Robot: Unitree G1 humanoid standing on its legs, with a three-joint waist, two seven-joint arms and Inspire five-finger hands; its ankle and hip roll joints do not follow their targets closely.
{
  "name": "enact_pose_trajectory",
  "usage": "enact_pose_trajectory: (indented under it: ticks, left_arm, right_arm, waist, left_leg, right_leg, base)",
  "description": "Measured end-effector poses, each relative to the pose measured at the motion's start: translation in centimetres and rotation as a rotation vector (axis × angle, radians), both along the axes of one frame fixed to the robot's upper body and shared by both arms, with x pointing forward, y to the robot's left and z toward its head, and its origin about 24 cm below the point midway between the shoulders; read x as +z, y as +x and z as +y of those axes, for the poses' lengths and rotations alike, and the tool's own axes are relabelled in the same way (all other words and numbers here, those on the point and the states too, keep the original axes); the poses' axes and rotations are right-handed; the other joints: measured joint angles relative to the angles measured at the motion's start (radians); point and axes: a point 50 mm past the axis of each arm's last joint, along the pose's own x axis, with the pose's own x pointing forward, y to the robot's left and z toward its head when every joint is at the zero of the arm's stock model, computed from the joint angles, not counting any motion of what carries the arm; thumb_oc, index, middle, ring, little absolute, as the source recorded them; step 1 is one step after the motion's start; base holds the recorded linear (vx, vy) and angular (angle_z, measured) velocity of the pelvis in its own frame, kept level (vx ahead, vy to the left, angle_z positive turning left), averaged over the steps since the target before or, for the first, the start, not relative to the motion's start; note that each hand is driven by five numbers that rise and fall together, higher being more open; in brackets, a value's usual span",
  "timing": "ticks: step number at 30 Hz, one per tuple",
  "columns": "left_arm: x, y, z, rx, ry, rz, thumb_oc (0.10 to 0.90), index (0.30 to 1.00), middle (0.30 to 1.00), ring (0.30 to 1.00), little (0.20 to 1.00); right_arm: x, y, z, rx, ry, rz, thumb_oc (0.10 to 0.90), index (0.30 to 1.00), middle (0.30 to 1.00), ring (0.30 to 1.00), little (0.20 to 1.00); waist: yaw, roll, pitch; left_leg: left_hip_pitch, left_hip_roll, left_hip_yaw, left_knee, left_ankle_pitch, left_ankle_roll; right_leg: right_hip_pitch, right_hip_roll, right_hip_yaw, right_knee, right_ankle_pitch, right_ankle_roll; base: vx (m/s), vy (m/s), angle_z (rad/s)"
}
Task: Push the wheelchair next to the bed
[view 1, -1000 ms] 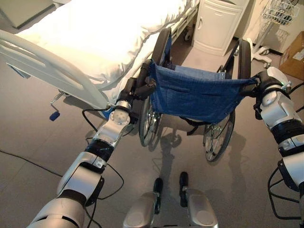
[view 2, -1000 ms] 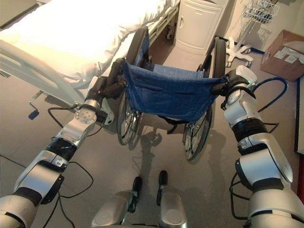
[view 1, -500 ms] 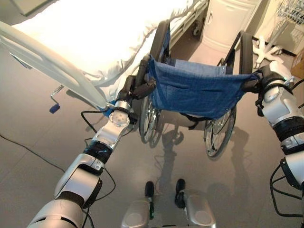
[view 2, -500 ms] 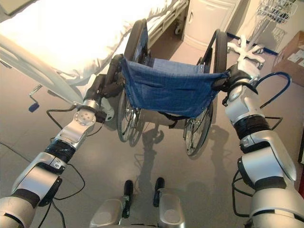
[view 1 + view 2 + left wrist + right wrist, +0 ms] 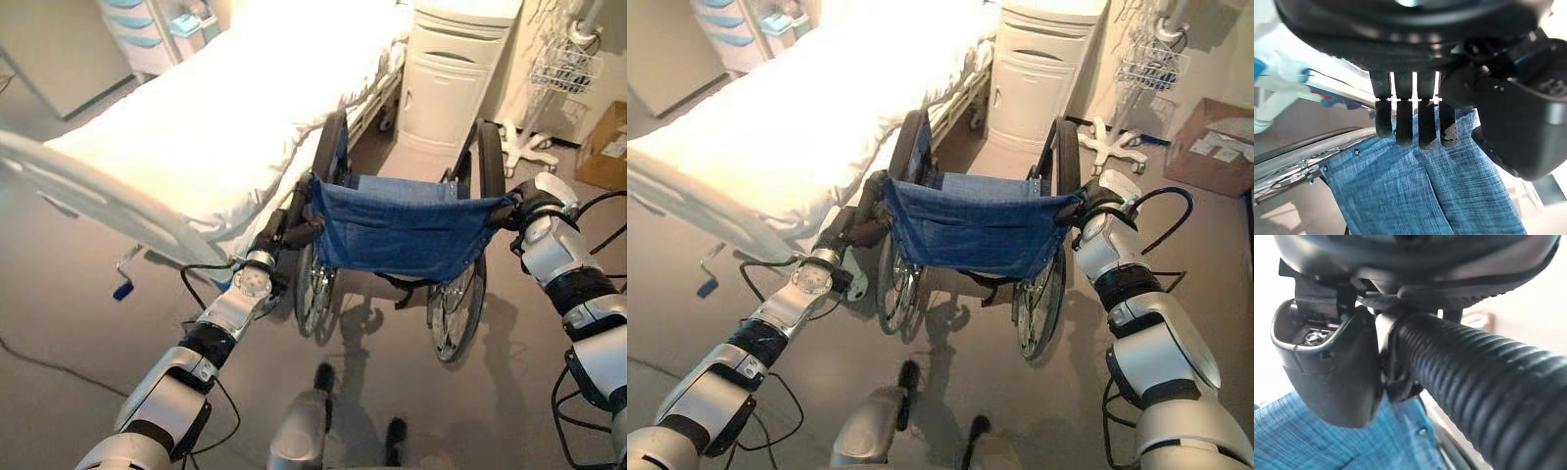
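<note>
a smooth grey floor (image 5: 69,323) spreads across the room, catching bright light. at twelve o'clock a white bedside cabinet (image 5: 1036,78) stands against the far wall. at one o'clock a white wire basket stand (image 5: 1136,88) rests on a star-shaped base. a cardboard box (image 5: 1215,132) sits at two o'clock. at eleven o'clock stands a drawer unit with blue fronts (image 5: 137,34).

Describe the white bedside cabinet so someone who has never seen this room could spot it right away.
Start at the bed with its white bedding. Just past the wheelchair with the blue fabric back stands the bedside cabinet, close beside the bed. It is the tall, boxy white unit with rounded panel fronts, unlike the wire basket stand and the cardboard box beyond it.
</note>
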Motion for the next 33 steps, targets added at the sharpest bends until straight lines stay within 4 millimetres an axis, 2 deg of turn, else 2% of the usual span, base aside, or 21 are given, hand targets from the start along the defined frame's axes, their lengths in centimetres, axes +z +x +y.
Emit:
enact_pose_trajectory:
  ticks: [1, 2, 4, 5, 8, 11, 12, 16, 17, 19, 21, 24, 25, 26, 33]
  left_arm:
    - [0.3, 0.1, 0.0, -0.005, 0.000, -0.004, 0.400, 0.300, 0.300, 0.300, 0.300]
    - [1.3, 0.5, 0.6, 0.002, 0.008, -0.031, 0.400, 0.300, 0.300, 0.300, 0.300]
    - [3.0, 1.3, 0.9, 0.004, 0.031, -0.069, 0.400, 0.300, 0.300, 0.300, 0.300]
    - [3.5, 1.7, 1.1, 0.024, 0.036, -0.079, 0.400, 0.300, 0.300, 0.300, 0.300]
    - [5.7, 2.6, 2.2, 0.095, 0.047, -0.132, 0.400, 0.300, 0.300, 0.300, 0.300]
    - [6.6, 2.8, 3.0, 0.155, 0.062, -0.156, 0.400, 0.300, 0.300, 0.300, 0.300]
    - [6.4, 2.8, 3.2, 0.169, 0.071, -0.144, 0.400, 0.300, 0.300, 0.300, 0.300]
    - [2.1, 1.8, 2.9, 0.171, 0.135, 0.024, 0.400, 0.300, 0.300, 0.300, 0.300]
    - [0.7, 1.2, 3.1, 0.178, 0.140, 0.070, 0.400, 0.300, 0.300, 0.300, 0.300]
    - [-0.7, 0.6, 3.3, 0.189, 0.144, 0.120, 0.400, 0.300, 0.300, 0.300, 0.300]
    - [-1.4, 0.3, 2.9, 0.184, 0.136, 0.142, 0.400, 0.300, 0.300, 0.300, 0.300]
    - [-1.3, 0.4, 2.7, 0.181, 0.128, 0.137, 0.411, 0.316, 0.316, 0.316, 0.316]
    - [-1.2, 0.4, 2.8, 0.188, 0.129, 0.133, 0.762, 0.844, 0.844, 0.844, 0.844]
    - [-1.1, 0.4, 2.8, 0.192, 0.127, 0.131, 0.800, 0.900, 0.900, 0.900, 0.900]
    - [-0.8, 0.6, 3.1, 0.208, 0.092, 0.122, 0.800, 0.900, 0.900, 0.900, 0.900]
  right_arm:
    - [0.0, 0.0, 0.0, 0.000, 0.003, -0.001, 0.400, 0.300, 0.300, 0.300, 0.300]
    - [-0.1, 0.1, 0.2, 0.004, 0.018, -0.001, 0.400, 0.300, 0.300, 0.300, 0.300]
    - [-0.1, 0.3, 0.6, 0.007, 0.050, -0.008, 0.400, 0.300, 0.300, 0.300, 0.300]
    - [0.3, 0.6, 1.0, 0.010, 0.073, -0.020, 0.400, 0.300, 0.300, 0.300, 0.300]
    - [2.5, 1.6, 2.2, 0.029, 0.080, -0.083, 0.400, 0.300, 0.300, 0.300, 0.300]
    - [4.3, 2.2, 3.3, 0.044, 0.083, -0.148, 0.400, 0.300, 0.300, 0.300, 0.300]
    - [4.7, 2.3, 3.6, 0.048, 0.085, -0.165, 0.400, 0.300, 0.300, 0.300, 0.300]
    - [5.8, 2.5, 4.1, 0.051, 0.098, -0.217, 0.400, 0.300, 0.300, 0.300, 0.300]
    - [6.4, 2.7, 4.4, 0.066, 0.095, -0.242, 0.400, 0.300, 0.300, 0.300, 0.300]
    - [7.2, 2.8, 4.8, 0.093, 0.092, -0.274, 0.400, 0.300, 0.300, 0.300, 0.300]
    - [7.8, 2.7, 4.4, 0.096, 0.082, -0.296, 0.400, 0.300, 0.300, 0.300, 0.300]
    - [8.4, 2.7, 4.1, 0.093, 0.074, -0.315, 0.400, 0.300, 0.300, 0.300, 0.300]
    - [8.5, 2.7, 4.2, 0.096, 0.071, -0.326, 0.450, 0.375, 0.375, 0.375, 0.375]
    - [8.5, 2.7, 4.2, 0.100, 0.066, -0.336, 0.800, 0.900, 0.900, 0.900, 0.900]
    - [7.8, 2.8, 4.4, 0.109, 0.109, -0.319, 0.800, 0.900, 0.900, 0.900, 0.900]
  waist:
    - [0.001, -0.012, -0.001]
    - [0.003, -0.066, -0.012]
    - [-0.005, -0.105, -0.013]
    - [-0.014, -0.114, -0.014]
    - [-0.026, -0.123, -0.017]
    - [-0.018, -0.119, -0.014]
    - [-0.018, -0.115, -0.012]
    - [-0.022, -0.120, 0.002]
    - [-0.021, -0.122, 0.012]
    - [-0.021, -0.133, 0.029]
    - [-0.020, -0.135, 0.036]
    - [-0.020, -0.135, 0.038]
    - [-0.016, -0.135, 0.038]
    - [-0.014, -0.134, 0.039]
    - [-0.007, -0.125, 0.053]
  left_leg:
    - [0.002, -0.005, 0.003, -0.019, 0.005, 0.008]
    - [0.003, -0.033, 0.025, -0.067, 0.006, 0.008]
    - [-0.002, -0.058, 0.032, -0.101, 0.017, 0.020]
    - [-0.011, -0.070, 0.031, -0.108, 0.029, 0.038]
    - [-0.056, -0.080, 0.031, -0.120, 0.030, 0.038]
    - [-0.079, -0.084, 0.017, -0.134, 0.061, 0.035]
    - [-0.083, -0.085, 0.004, -0.139, 0.070, 0.037]
    - [-0.079, -0.072, 0.008, -0.151, 0.076, 0.033]
    - [-0.076, -0.066, 0.008, -0.152, 0.096, 0.046]
    - [-0.066, -0.060, 0.011, -0.164, 0.106, 0.059]
    - [-0.064, -0.060, 0.008, -0.167, 0.112, 0.067]
    - [-0.063, -0.057, 0.006, -0.171, 0.114, 0.069]
    - [-0.061, -0.053, 0.007, -0.173, 0.114, 0.069]
    - [-0.056, -0.049, 0.007, -0.178, 0.114, 0.069]
    - [0.007, -0.035, 0.008, -0.207, 0.110, 0.063]
  right_leg:
    - [-0.011, -0.007, 0.002, 0.009, -0.004, 0.008]
    - [-0.052, -0.040, 0.029, 0.017, -0.005, 0.008]
    - [-0.052, -0.065, 0.030, -0.002, -0.004, 0.010]
    - [-0.053, -0.074, 0.028, -0.024, 0.003, 0.021]
    - [-0.077, -0.084, 0.022, -0.047, 0.020, 0.048]
    - [-0.061, -0.080, 0.013, -0.129, 0.061, 0.103]
    - [-0.058, -0.076, 0.005, -0.149, 0.070, 0.115]
    - [-0.059, -0.074, -0.018, -0.157, 0.068, 0.107]
    - [-0.059, -0.072, -0.034, -0.158, 0.071, 0.104]
    - [-0.057, -0.071, -0.044, -0.160, 0.073, 0.108]
    - [-0.053, -0.067, -0.047, -0.164, 0.071, 0.105]
    - [-0.032, -0.058, -0.065, -0.191, 0.069, 0.101]
    - [-0.031, -0.055, -0.065, -0.193, 0.067, 0.097]
    - [-0.028, -0.049, -0.065, -0.194, 0.065, 0.094]
    - [0.029, -0.034, -0.068, -0.211, 0.058, 0.082]
  base:
    - [0.04, 0.100, -0.49]
    - [0.01, 0.066, -0.39]
    - [0.02, 0.140, -0.24]
    - [-0.01, 0.131, -0.21]
    - [-0.01, 0.062, -0.36]
    - [0.00, 0.018, -0.34]
    - [0.00, 0.006, -0.04]
    - [0.01, 0.015, -0.03]
    - [0.00, 0.005, -0.22]
    - [0.01, 0.000, -0.17]
    - [0.00, -0.018, 0.06]
    - [-0.01, -0.056, 0.11]
    - [-0.01, -0.072, 0.02]
    - [0.00, -0.059, -0.01]
    - [-0.01, -0.042, -0.01]
